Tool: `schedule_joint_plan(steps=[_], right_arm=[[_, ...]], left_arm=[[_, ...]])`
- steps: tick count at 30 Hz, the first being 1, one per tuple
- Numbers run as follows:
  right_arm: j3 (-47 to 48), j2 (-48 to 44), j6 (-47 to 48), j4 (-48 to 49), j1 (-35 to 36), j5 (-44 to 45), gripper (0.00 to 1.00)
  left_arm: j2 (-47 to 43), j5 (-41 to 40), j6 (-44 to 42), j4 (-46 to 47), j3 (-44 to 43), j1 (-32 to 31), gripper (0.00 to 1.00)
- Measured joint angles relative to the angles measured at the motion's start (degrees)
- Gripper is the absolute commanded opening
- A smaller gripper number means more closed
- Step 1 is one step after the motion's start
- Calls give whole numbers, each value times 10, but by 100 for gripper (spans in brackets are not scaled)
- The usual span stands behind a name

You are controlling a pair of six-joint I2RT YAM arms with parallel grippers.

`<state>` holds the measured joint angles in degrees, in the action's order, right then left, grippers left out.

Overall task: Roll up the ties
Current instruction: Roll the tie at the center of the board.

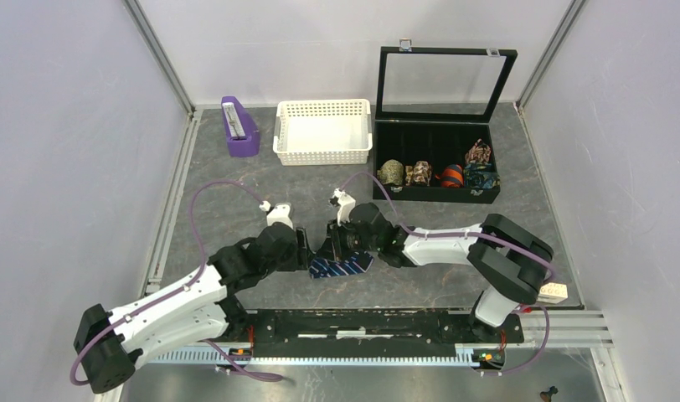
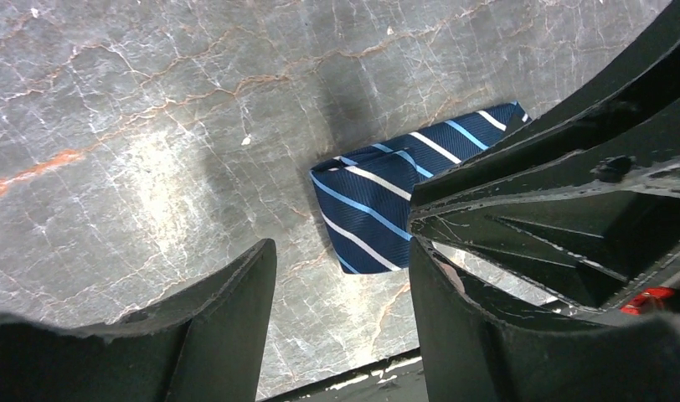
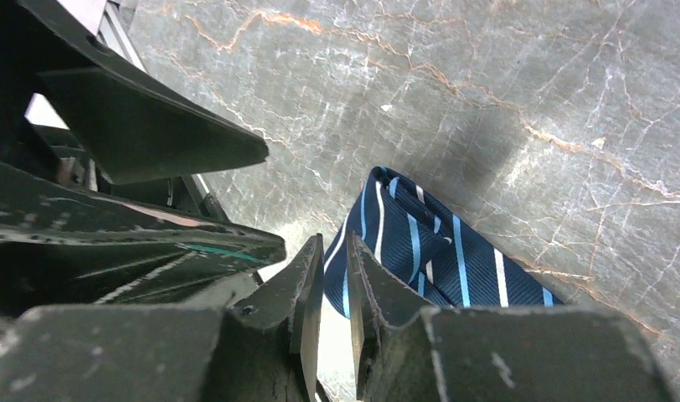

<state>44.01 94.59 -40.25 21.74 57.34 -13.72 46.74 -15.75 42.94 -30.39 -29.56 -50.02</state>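
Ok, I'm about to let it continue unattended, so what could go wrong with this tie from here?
The right pincer seems to pinch the folded tie only at its edge, so the fabric could slip out and unfold. The left pincer hangs open close beside the right one; the two could knock together over the tie.

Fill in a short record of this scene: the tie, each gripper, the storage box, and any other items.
Tie: navy striped necktie, partly folded, lying on the marble tabletop
Left gripper: open, above the tie
Right gripper: fingers nearly together, above the tie
Display box: lid raised, several rolled ties in the front row
Others: white basket, purple holder
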Motion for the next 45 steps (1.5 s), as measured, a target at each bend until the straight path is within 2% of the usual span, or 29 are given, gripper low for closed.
schedule_joint_plan(steps=[23, 27, 36, 45], right_arm=[[-19, 15, 0, 6, 4, -8, 23], [-26, 15, 0, 9, 4, -8, 23], [-36, 15, 0, 14, 3, -8, 22], [-42, 15, 0, 18, -4, -8, 22]], left_arm=[[3, -14, 1, -7, 4, 0, 65], [3, -13, 1, -6, 6, 0, 67], [-14, 6, 1, 31, 41, 0, 70], [-21, 40, 0, 112, 95, 0, 71]])
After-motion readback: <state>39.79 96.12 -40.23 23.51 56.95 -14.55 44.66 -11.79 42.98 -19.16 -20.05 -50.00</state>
